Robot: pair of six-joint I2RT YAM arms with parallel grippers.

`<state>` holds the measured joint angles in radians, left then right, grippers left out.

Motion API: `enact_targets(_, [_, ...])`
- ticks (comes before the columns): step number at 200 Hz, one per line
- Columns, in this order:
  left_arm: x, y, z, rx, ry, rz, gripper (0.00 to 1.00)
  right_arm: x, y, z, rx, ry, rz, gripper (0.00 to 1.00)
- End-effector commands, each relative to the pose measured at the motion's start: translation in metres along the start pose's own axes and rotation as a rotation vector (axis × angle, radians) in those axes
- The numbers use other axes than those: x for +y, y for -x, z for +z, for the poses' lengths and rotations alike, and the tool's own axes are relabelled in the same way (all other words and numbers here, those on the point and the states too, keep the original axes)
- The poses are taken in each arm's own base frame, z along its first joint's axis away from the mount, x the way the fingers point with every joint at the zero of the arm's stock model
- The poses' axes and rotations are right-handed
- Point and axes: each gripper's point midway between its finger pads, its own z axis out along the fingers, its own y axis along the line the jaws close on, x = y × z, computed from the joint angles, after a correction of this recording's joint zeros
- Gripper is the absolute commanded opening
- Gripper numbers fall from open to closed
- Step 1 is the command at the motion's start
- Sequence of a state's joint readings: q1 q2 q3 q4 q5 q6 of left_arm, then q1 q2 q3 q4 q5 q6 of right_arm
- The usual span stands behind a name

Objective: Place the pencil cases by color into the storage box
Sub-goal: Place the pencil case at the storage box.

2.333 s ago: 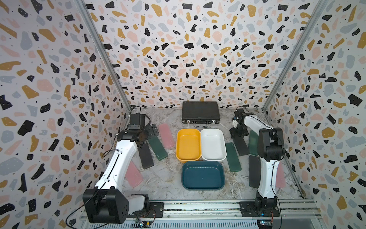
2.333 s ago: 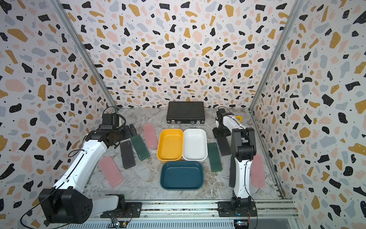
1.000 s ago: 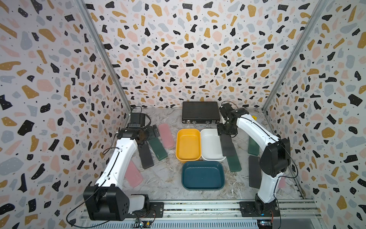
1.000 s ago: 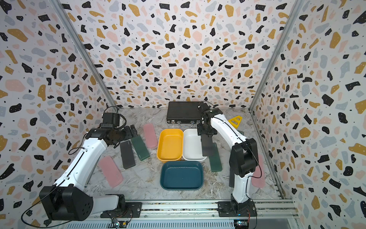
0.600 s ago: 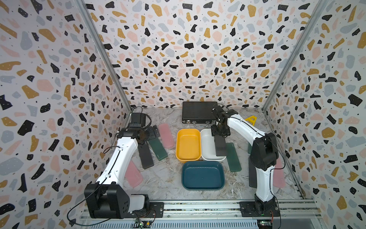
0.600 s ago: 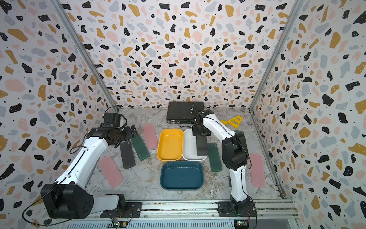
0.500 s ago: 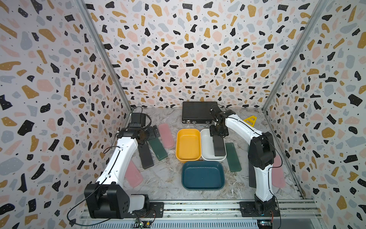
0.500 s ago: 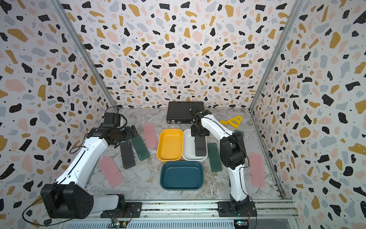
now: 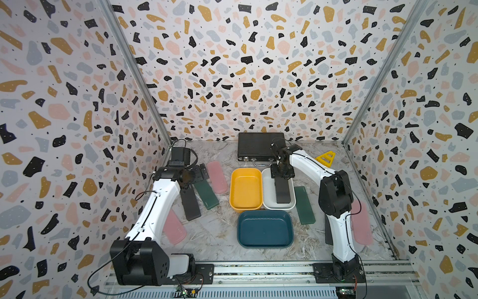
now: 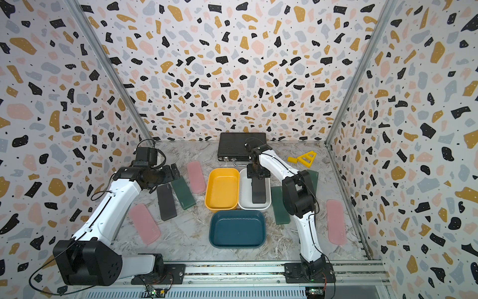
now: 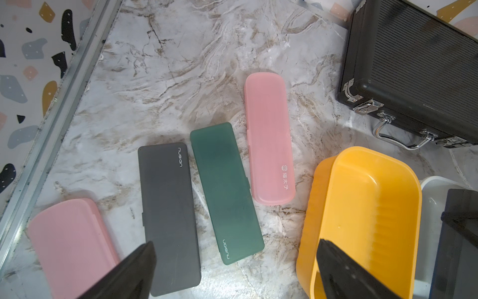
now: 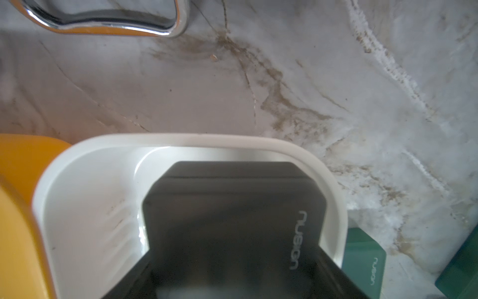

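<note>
Now R claw [image 9: 282,178] grips blk pencil case [image 9: 282,193] far end, inside white tub [image 9: 269,190].

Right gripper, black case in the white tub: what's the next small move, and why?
Probably open the right gripper to release. It is shut on the far end of the black pencil case, which lies lengthwise within the rim of the white tub. Whether the case touches the tub floor is unclear, so it may drop slightly.

blk pencil case [image 9: 282,191] in r fingers [image 9: 278,176] over white tub [image 9: 268,197], mid-table
</note>
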<state>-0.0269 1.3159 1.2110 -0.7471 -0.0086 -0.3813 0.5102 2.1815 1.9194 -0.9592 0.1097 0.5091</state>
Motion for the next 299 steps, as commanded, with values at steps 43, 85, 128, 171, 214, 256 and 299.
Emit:
enact_targets(43, [0.000, 0.002, -0.008, -0.031, -0.016, -0.003, 1.00, 0.001, -0.003, 0.016, 0.016, -0.016, 0.002, 0.53])
enact_targets(85, [0.001, -0.004, -0.006, -0.021, -0.018, -0.012, 1.00, 0.000, -0.012, 0.032, 0.042, -0.019, -0.001, 0.53])
enact_targets(128, [0.005, -0.007, -0.006, -0.023, -0.001, -0.008, 1.00, 0.004, -0.017, 0.045, 0.062, -0.007, -0.001, 0.54])
enact_targets(171, [0.006, -0.008, -0.004, -0.017, 0.006, -0.007, 1.00, 0.004, -0.021, 0.052, 0.070, -0.003, 0.003, 0.57])
enact_targets(214, [0.007, -0.009, -0.003, -0.013, 0.011, -0.006, 1.00, 0.003, -0.024, 0.057, 0.079, -0.010, 0.006, 0.66])
enact_targets(256, [0.008, -0.010, -0.002, -0.010, 0.012, -0.005, 1.00, -0.001, -0.027, 0.058, 0.083, -0.022, 0.006, 0.79])
enact_targets(299, [0.008, -0.011, -0.003, -0.008, 0.010, -0.004, 1.00, -0.001, -0.028, 0.056, 0.082, -0.023, 0.005, 0.88])
